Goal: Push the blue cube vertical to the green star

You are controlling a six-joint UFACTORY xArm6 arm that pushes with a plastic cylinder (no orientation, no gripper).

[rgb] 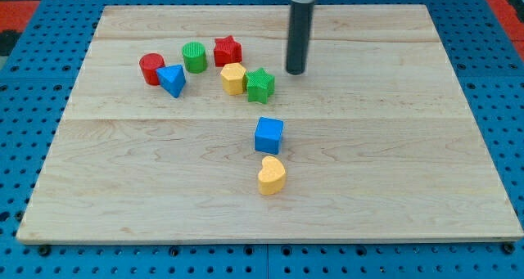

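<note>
The blue cube [268, 135] sits near the board's middle, below the green star [260, 84] and a little to its right. My tip [295, 71] rests on the board just right of the green star and slightly above it, apart from it, well above the blue cube. The rod rises straight up out of the view's top.
A yellow heart [272, 175] lies just below the blue cube. A yellow hexagon [233, 78] touches the green star's left side. A red star [228, 51], green cylinder [194, 56], red cylinder [152, 68] and blue triangle [172, 79] cluster at upper left. The wooden board [409, 148] lies on a blue pegboard.
</note>
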